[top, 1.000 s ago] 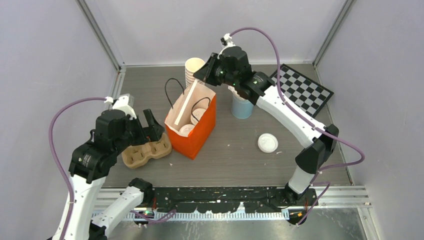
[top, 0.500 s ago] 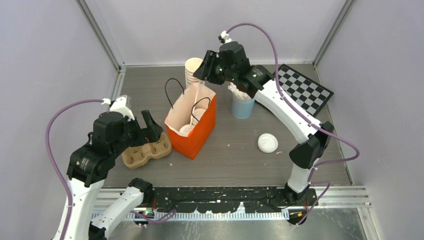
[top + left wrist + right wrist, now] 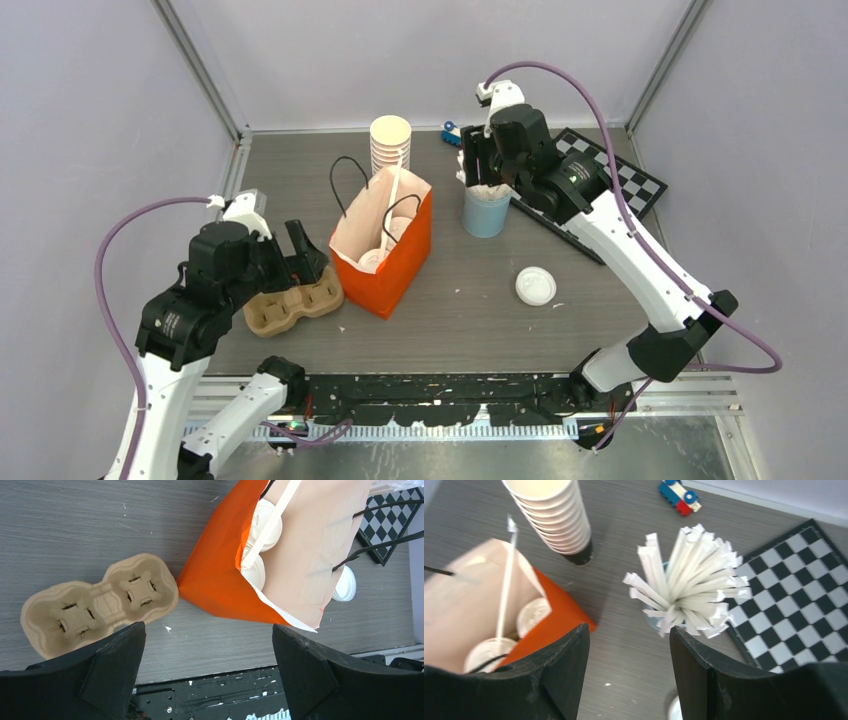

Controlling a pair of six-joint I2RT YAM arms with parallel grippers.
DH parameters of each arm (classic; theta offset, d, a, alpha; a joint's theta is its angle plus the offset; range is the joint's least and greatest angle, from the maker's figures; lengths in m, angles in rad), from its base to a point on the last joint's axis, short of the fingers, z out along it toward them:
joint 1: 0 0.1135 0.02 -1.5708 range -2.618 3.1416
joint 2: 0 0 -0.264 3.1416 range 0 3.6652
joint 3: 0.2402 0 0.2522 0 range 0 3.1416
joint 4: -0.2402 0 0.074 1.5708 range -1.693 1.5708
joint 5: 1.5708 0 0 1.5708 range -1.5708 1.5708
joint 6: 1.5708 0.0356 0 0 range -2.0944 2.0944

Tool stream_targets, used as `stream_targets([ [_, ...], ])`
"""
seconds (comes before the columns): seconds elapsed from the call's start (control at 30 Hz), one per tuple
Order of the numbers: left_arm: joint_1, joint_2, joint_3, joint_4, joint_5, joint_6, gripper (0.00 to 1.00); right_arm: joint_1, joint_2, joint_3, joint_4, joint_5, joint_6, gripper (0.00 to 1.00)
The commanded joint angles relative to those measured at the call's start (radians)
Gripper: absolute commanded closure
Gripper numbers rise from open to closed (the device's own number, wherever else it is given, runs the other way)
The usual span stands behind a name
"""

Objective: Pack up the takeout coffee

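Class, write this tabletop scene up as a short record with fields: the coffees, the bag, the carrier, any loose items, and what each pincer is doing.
coffees: two lidded cups, both inside the bag
bag: orange, upright, open at the top
straw: wrapped, standing in the bag
carrier: cardboard, empty, beside the bag
lid: lying loose, apart from the bag
left pincer: open, holding nothing, over the carrier
right pincer: open, holding nothing, above the straw cup

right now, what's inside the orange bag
Inside the orange bag: two white lidded cups, side by side, and one long white stick leaning out of the top. Only the lids show; the cup bodies and the bag's floor are covered by its walls.
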Motion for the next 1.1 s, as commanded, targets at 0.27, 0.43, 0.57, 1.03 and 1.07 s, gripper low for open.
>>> stream_targets([
  [0.27, 0.003, -0.007, -0.033, 0.037, 0.055, 0.000, 0.00, -0.090, 0.029, -0.063, 0.040, 0.018, -0.183, 0.36],
  [0.43, 0.003, 0.001, -0.019, 0.032, 0.056, 0.010, 0.00, -0.094, 0.066, -0.067, 0.049, 0.007, -0.157, 0.41],
  [0.57, 0.003, -0.003, -0.005, 0.020, 0.046, 0.017, 0.00, -0.094, 0.079, -0.076, 0.045, -0.011, -0.123, 0.44],
  [1.03, 0.003, -0.019, -0.003, 0.012, 0.032, 0.024, 0.00, -0.095, 0.071, -0.060, 0.011, 0.030, -0.121, 0.96],
  [1.07, 0.003, -0.019, -0.004, 0.013, 0.031, 0.023, 0.00, -0.095, 0.070, -0.053, 0.007, 0.032, -0.125, 0.99],
])
